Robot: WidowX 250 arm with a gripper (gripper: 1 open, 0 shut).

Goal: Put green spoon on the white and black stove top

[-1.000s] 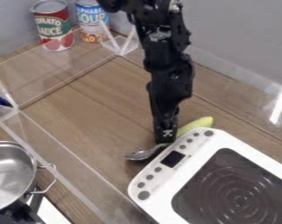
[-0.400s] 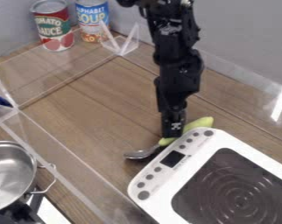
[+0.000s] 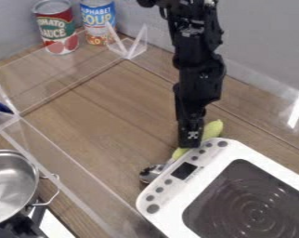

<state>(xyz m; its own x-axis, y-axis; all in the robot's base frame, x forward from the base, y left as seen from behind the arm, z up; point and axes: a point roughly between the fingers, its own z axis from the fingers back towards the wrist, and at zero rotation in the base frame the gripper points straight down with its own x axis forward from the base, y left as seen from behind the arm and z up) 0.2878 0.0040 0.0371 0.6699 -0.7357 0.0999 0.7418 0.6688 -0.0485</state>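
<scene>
The green spoon point(image 3: 209, 131) lies on the wooden table against the stove top's far left edge. Its yellow-green handle shows up right of the gripper, and its silver bowl point(image 3: 151, 171) pokes out down left. My gripper point(image 3: 187, 140) points straight down over the middle of the spoon with its tips right at the handle. Its jaws look open around the handle; contact is hard to tell. The white and black stove top point(image 3: 239, 191) fills the lower right, with a dark button panel point(image 3: 185, 170) near its left corner.
A steel pot point(image 3: 8, 189) stands at the lower left. Two cans point(image 3: 53, 26) stand at the back left by the wall. A clear plastic barrier point(image 3: 28, 107) runs along the table's left side and back.
The gripper and arm have shifted a little to the right along the spoon, toward the stove top. The spoon's bowl sits slightly lower and closer to the stove's edge.
</scene>
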